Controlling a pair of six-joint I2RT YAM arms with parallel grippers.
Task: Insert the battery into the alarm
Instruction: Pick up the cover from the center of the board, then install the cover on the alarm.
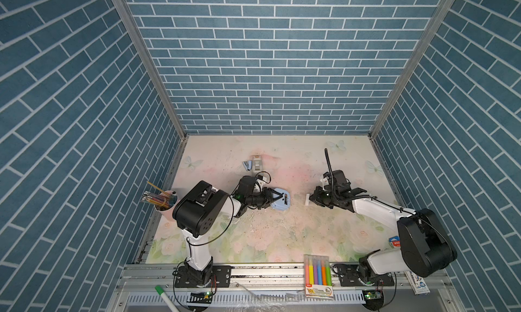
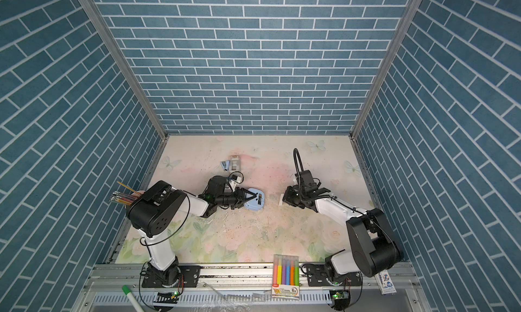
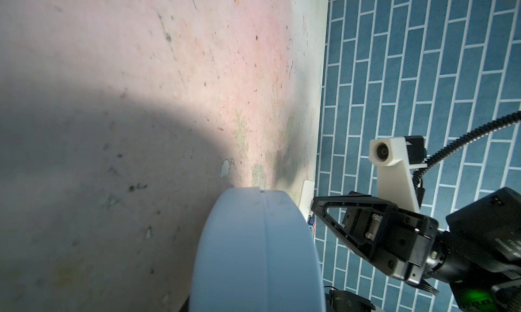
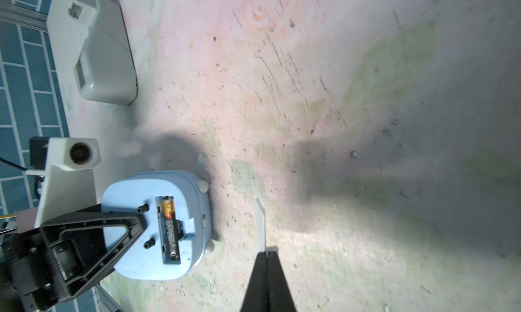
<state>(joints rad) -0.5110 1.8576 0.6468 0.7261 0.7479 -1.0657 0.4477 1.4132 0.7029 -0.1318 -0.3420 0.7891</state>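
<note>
Battery and alarm are both held just over the desk [image 1: 282, 234], at about its middle. My left arm [image 1: 203, 209] is folded, its elbow raised and its forearm running low toward the centre. My right arm [image 1: 375, 212] reaches forward and inward, with its wrist close to the desk.

The alarm [image 4: 124, 197] lies with its plain blue back up, and my left tool [image 1: 279, 197] is pinching it at one edge, one finger flat across the back. The other finger is hidden beneath.

My right tool [image 4: 266, 252] is pressed together on a thin white strip [image 4: 261, 226]. It stands well apart from the alarm, on my right of it, and its tips point leftward.

The battery [image 4: 170, 228] lies in the open slot in the alarm's back. Its long axis runs front to back across the desk, crosswise to my right tool's line of reach. It looks seated to me and the slot is uncovered. The strip may be the slot's lid, though I cannot be sure. If so, my right tool must cross leftward to the slot while my left, the nearer one, holds the alarm steady.
</note>
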